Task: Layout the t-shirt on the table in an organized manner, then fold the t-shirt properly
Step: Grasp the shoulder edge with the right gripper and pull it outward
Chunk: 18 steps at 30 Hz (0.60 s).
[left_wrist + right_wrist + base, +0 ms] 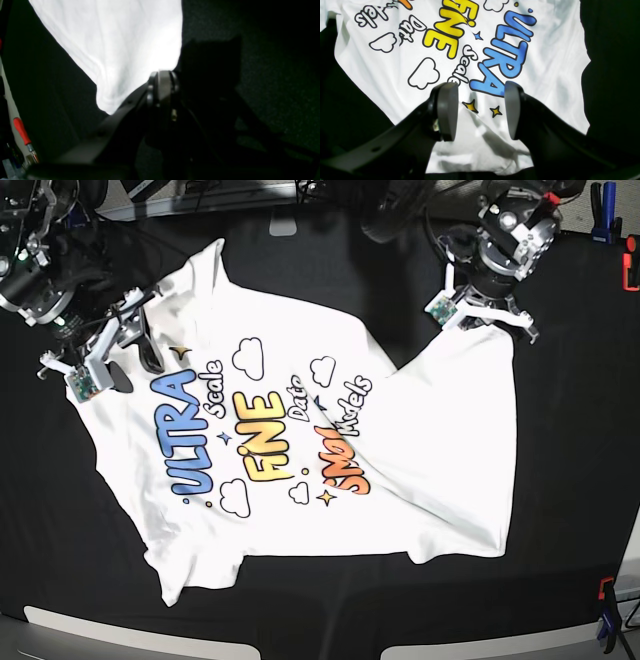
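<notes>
Fingers (447,112) spread above t-shirt (545,62), "ULTRA", "FINE"

The t-shirt (300,430) is white, printed with blue "ULTRA", yellow "FINE" and orange "SMOL" lettering, black-outlined white clouds and small yellow and blue stars; its folded-over part is plain white. The surface (570,480) beneath is black cloth
</notes>
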### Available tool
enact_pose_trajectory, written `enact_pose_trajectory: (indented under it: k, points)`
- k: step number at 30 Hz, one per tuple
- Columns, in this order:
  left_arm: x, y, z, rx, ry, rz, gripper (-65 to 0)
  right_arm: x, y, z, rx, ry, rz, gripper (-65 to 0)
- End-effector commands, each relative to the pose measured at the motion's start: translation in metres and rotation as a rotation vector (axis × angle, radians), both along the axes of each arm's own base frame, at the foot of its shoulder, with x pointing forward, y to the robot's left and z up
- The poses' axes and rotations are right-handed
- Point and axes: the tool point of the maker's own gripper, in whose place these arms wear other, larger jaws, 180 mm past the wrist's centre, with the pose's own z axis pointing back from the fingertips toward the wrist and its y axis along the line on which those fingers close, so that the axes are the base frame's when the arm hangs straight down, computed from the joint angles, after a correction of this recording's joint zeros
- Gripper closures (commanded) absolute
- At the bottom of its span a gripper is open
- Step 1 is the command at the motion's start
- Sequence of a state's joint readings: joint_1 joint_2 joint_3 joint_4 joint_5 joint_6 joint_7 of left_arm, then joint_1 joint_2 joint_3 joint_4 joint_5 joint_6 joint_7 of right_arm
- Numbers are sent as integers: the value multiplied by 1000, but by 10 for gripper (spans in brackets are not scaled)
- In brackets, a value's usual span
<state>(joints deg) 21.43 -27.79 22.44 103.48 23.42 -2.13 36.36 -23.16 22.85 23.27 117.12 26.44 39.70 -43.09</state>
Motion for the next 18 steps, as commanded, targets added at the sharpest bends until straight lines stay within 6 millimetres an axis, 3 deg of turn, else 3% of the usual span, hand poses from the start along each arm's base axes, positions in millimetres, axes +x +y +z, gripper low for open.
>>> enact_pose_trajectory:
  k: [1, 6, 11, 18]
  points:
    - [4, 3, 7, 9, -25, 2, 0, 8, 6, 19, 29, -72, 27, -290]
    - [9, -3, 19, -10, -55, -6, 0, 31, 3, 36, 8, -124, 19, -290]
    - [14, -9, 32, -30, -89, -14, 0, 45, -11, 30, -23, -21, -9, -289]
    - [15, -11, 34, -35, -95, -15, 0, 18, -11, -24, -111, 277, 106, -288]
